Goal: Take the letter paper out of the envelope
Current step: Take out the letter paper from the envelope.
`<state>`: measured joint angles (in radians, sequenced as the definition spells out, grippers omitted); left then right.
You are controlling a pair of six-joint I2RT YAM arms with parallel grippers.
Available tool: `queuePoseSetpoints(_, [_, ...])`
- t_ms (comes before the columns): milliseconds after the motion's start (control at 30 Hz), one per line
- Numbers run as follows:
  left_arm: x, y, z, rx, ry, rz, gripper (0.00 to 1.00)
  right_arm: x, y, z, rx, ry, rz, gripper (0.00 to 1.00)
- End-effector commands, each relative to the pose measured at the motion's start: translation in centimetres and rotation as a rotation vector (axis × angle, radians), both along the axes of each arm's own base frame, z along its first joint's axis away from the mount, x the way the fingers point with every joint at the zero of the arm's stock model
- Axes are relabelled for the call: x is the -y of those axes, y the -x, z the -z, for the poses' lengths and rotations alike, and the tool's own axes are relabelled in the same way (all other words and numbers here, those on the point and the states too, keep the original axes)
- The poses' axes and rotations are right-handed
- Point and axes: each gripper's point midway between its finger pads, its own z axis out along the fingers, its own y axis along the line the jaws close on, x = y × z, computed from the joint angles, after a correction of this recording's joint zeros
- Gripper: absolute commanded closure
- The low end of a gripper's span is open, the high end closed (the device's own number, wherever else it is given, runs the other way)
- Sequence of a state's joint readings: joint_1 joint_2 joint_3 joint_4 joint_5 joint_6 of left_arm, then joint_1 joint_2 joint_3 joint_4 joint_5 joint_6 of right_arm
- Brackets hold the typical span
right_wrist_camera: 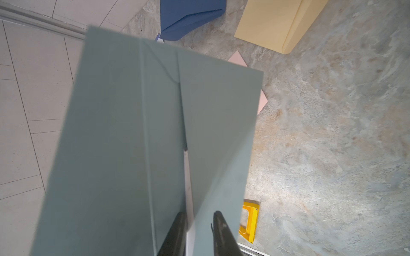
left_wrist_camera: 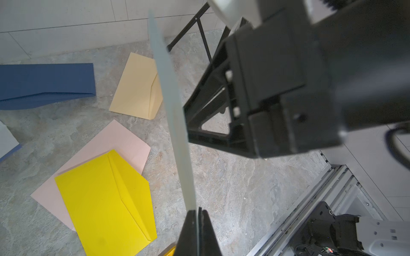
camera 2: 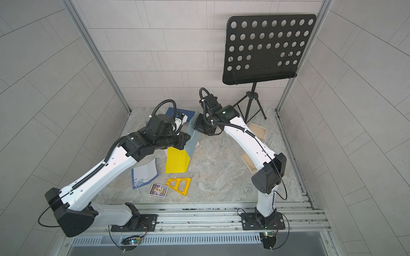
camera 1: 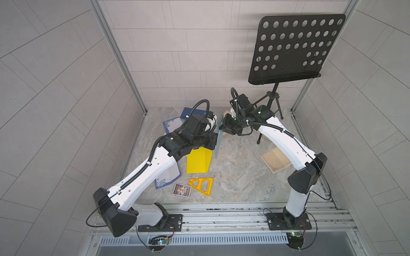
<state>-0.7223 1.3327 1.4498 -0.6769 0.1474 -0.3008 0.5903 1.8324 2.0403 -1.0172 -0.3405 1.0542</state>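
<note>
right wrist view: above the table (right_wrist_camera: 332, 133), the grey-green envelope (right_wrist_camera: 122, 144) hangs on edge in the air near mid-table, between the two arms. the left gripper (left_wrist_camera: 197, 211) has its fingers pinched tight on one edge of it. the right gripper (right_wrist_camera: 199, 212) stands at the mouth with fingers parted, straddling a thin white strip, the letter paper (right_wrist_camera: 189, 199), mostly tucked inside. the step in hand looks like getting a hold on the sheet. next the right fingers should close on paper alone, not the envelope's panel, then draw it straight out.
</note>
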Motion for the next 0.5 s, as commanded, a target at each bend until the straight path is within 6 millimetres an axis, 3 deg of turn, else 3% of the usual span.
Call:
queuePoseSetpoints(0, [0.63, 0.12, -1.75, 0.07, -0.019, 0.039, 1.0, 0.11, 0.73, 0.46, -0.026, 0.036, -0.014, 0.75])
queuePoseSetpoints(267, [0.95, 0.28, -1.53, 0.08, -0.055, 0.054, 1.0, 0.35, 0.84, 0.02, -0.012, 0.047, -0.018, 0.77])
queuePoseSetpoints(400, [0.99, 0.29, -1.49, 0.081, -0.061, 0.057, 1.0, 0.53, 0.8, 0.0, -0.011, 0.05, -0.007, 0.98])
queuePoseSetpoints(467, [0.99, 0.39, -1.5, 0.08, -0.059, 0.058, 1.0, 0.54, 0.74, -0.11, -0.006, 0.049, -0.002, 1.0])
